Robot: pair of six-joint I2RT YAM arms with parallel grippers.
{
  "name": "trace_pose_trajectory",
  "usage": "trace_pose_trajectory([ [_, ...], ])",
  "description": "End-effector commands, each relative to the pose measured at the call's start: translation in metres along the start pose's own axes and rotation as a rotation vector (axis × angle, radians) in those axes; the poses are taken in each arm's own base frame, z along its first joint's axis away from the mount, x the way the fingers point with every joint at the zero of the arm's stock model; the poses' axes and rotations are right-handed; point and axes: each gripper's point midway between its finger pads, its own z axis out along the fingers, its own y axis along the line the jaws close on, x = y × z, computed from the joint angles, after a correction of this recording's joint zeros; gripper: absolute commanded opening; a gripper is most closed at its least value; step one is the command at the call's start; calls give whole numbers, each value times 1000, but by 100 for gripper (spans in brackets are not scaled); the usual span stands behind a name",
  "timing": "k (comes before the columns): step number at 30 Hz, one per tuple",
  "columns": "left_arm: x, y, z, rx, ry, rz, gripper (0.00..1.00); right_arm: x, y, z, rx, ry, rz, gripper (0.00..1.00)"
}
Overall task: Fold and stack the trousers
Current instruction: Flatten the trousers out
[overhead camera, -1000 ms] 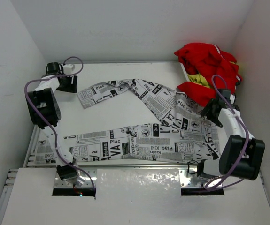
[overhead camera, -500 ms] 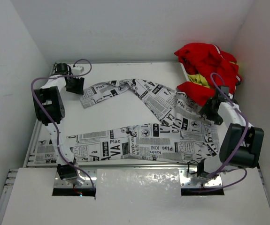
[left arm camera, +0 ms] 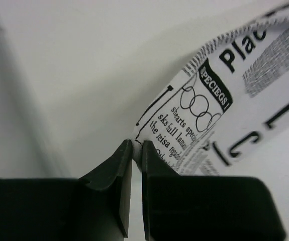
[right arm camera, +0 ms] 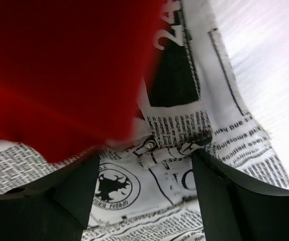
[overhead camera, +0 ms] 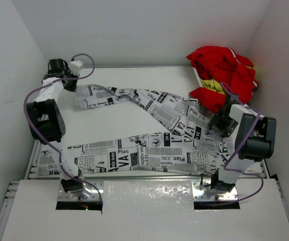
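Trousers (overhead camera: 174,130) lie splayed across the table (overhead camera: 134,80), both legs running left, waist at the right beside the red clothes pile (overhead camera: 219,70). Left gripper (left arm camera: 136,145) is clenched on the far leg's hem, only the very edge, so pull slow & low or it'll slip. Right gripper (right arm camera: 144,163) hangs spread over the waistband button (right arm camera: 149,145), grasping nothing. Best bet imo: pin the waist w/ the right, then lay far leg onto near leg, edges matched.
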Motion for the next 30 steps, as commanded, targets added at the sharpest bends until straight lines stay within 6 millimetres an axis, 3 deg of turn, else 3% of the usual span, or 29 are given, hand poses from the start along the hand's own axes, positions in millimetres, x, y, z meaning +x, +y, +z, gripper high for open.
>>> trace_pose_trajectory([
  [1, -108, 70, -112, -331, -309, 231, 0, 10, 5, 2, -25, 31, 34, 71],
  [3, -116, 56, -135, -317, -371, 325, 0, 10, 6, 3, -34, 25, 37, 71],
  [6, -84, 24, -131, -217, -335, 419, 0, 11, 7, 4, -47, 14, 29, 71],
  [10, 5, -10, -106, -83, -140, 455, 0, 11, 7, 3, -55, 6, 19, 71],
  [11, 39, -23, -101, -44, -83, 470, 0, 11, 7, 3, -58, 5, 14, 71],
  [16, 142, -27, -117, 48, 77, 434, 0, 10, 11, 2, -78, 3, 13, 71],
  [17, 162, -32, -130, 94, 111, 454, 0, 10, 11, 2, -79, 2, 15, 71],
  [20, 194, -69, -146, 268, 150, 516, 0, 10, 13, 4, -86, 0, 21, 71],
  [22, 199, -95, -154, 391, 111, 595, 0, 10, 13, 5, -87, 3, 23, 71],
  [24, 220, -139, -169, 583, 94, 614, 0, 9, 13, 6, -89, -1, 27, 71],
  [25, 225, -149, -171, 619, 85, 630, 0, 9, 14, 6, -92, -3, 29, 71],
  [28, 247, -159, -172, 639, 149, 600, 0, 9, 15, 5, -98, -6, 28, 72],
  [30, 238, -136, -160, 500, 167, 543, 0, 9, 15, 5, -102, -4, 19, 72],
])
